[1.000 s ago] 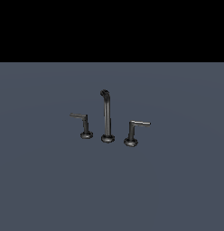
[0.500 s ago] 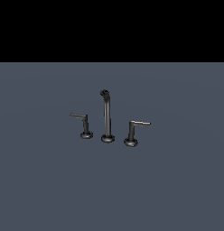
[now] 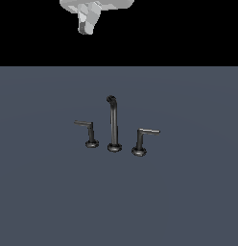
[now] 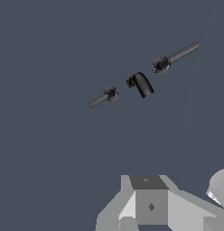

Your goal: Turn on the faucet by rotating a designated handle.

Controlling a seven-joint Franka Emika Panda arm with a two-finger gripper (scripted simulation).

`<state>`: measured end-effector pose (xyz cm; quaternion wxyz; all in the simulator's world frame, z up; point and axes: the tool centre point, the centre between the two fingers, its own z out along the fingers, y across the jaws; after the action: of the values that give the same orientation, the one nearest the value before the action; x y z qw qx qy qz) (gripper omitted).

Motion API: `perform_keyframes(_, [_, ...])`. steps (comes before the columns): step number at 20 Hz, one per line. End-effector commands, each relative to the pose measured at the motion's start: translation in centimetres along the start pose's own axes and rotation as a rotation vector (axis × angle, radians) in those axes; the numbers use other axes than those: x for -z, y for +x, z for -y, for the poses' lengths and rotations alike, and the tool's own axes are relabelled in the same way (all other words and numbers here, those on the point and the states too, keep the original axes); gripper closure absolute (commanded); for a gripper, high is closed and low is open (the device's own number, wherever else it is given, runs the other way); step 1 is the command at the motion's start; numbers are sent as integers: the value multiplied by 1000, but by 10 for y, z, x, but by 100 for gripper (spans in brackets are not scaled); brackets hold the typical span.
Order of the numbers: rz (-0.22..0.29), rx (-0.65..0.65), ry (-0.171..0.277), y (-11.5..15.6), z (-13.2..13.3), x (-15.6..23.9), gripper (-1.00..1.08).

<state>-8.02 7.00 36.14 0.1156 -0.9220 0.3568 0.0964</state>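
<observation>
The dark grey faucet stands on the grey floor, its tall hooked spout [image 3: 113, 122] in the middle. The designated handle [image 3: 86, 129] is the smaller, darker lever on the exterior view's left, arm pointing left. The larger handle [image 3: 143, 139] with the lighter arm pointing right stands on the other side. From above, the wrist view shows the small handle [image 4: 104, 97], the spout [image 4: 141, 84] and the larger handle [image 4: 173, 57]. My gripper [image 3: 87, 21] hangs high above and behind the faucet, far from all of it. Its fingers are not distinct.
The flat grey floor [image 3: 188, 202] spreads around the faucet, with a black background behind it. Part of my grey hand body [image 4: 150, 205] fills the wrist view's edge.
The white arm and gripper have come into the exterior view at its top edge; earlier frames showed none. The faucet and both handles have not moved.
</observation>
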Motion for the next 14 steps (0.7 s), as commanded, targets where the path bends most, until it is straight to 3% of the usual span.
perform_keyframes(1, [8, -78, 0, 9, 11, -17, 108])
perform_keyframes(14, [-20, -482, -27, 53, 56, -112, 108])
